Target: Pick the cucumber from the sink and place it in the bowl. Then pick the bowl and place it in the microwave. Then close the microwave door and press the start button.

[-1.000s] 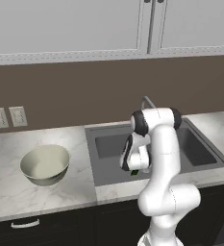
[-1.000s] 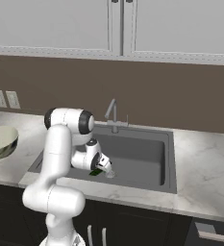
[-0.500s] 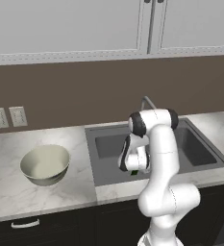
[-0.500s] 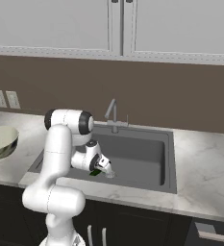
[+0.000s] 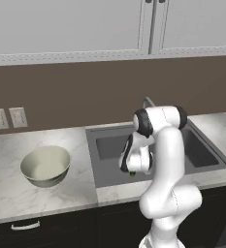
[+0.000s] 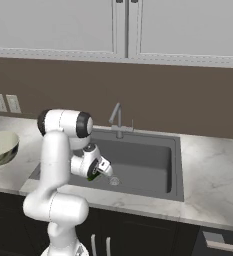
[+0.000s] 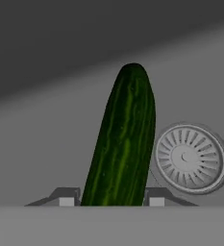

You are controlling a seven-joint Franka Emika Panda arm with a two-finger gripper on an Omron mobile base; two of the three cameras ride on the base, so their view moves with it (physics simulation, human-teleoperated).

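End effector [image 7: 111, 199] is down inside the sink [image 5: 109, 145], low over the basin floor near its front wall. In the hand view the cucumber [image 7: 123, 144] sits squarely between the two fingertips [image 7: 65, 197], one tip on each side of its near end, both right up against its skin with no visible gap. Jaws at a middling width, about the cucumber's thickness. They actually clamp it.

Cucumber is held just off the grey sink floor, long axis running away from the hand, far end rounded and free. The round drain strainer [image 7: 190, 158] is just beside it on the basin floor, close to its lower half, looks apart from it.

From the base views: a sliver of green shows under the hand at the end effector [image 5: 132, 173], same in the right base view [image 6: 94, 176], with the drain [image 6: 114, 181] just right of it. Arm is folded over the sink's front edge, wrist pointing down into the basin.

Bowl [image 5: 45, 165] stands upright on the marble tabletop [image 5: 8, 193] left of the sink, well apart from the arm. Faucet [image 6: 117, 120] rises at the far edge of the sink, behind the basin.
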